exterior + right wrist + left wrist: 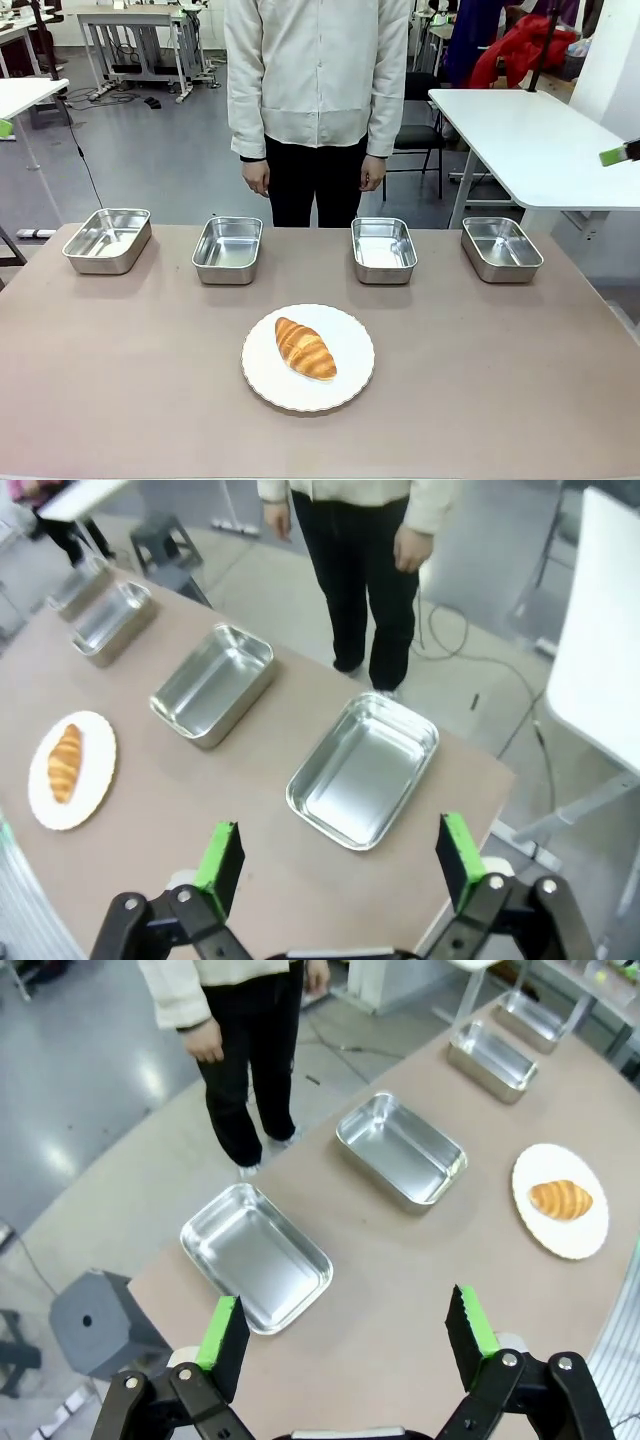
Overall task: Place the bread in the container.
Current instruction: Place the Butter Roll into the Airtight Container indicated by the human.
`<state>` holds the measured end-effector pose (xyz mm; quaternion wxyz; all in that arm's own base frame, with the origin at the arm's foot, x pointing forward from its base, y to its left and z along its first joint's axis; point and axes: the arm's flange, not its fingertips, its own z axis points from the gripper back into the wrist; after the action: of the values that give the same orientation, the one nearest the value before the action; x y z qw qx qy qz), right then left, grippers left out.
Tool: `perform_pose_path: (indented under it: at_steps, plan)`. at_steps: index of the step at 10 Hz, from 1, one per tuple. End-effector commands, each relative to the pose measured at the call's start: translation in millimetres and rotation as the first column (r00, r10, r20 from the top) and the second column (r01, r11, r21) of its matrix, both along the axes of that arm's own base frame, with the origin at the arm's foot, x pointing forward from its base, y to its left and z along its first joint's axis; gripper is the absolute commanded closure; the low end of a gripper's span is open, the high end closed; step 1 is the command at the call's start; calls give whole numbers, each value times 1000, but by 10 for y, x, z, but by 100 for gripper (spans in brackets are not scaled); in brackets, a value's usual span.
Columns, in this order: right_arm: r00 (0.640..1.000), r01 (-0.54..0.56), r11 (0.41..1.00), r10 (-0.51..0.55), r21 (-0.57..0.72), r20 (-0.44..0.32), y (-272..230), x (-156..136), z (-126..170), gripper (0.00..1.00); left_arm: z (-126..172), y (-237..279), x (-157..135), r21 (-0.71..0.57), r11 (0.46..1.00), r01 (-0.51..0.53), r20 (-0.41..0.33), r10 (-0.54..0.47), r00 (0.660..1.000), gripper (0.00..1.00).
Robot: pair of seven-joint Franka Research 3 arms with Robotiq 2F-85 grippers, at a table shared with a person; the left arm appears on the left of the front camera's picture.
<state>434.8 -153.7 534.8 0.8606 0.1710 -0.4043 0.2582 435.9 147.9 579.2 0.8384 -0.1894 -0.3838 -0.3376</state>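
The bread [305,348], a golden-brown croissant, lies on a round white plate [345,385] at the table's front middle. Several look-alike steel trays stand in a row behind it; I cannot tell which is the container [228,249]. My left gripper [347,1330] hangs open and empty high above the table's left end, over the leftmost tray [257,1256], with the bread [560,1199] far off. Over the right end, above the rightmost tray [364,768], my right gripper [340,860] is open and empty too; the bread [65,763] lies far to its left.
A person stands at the far side behind the middle trays, hands [257,177] hanging down, away from the table. A white table [530,140] stands to the back right. One green fingertip pad [612,156] shows at the right edge. Bare tabletop surrounds the plate.
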Motion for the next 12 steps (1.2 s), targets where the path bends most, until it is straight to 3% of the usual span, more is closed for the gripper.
perform_pose_path:
  at_steps: [1, 5, 9, 12]
  plan:
    - [998, -60, 997, 59, 53, 30, -192, 93, -81, 0, 18, 131, 26, -75, 995, 66, 75, -60, 995, 0]
    - [999, -34, 996, 32, 77, 36, -368, 104, -98, 0, 79, 131, 31, -151, 987, 50, 128, -31, 991, 0]
    - [1000, -24, 996, 23, 80, 11, -386, 113, -99, 0, 52, 2, 27, -127, 992, -4, 95, 16, 995, 0]
    - [1000, -6, 997, 6, 77, 1, -359, 74, -105, 0, 65, 49, 47, -140, 990, 30, 102, -15, 995, 0]
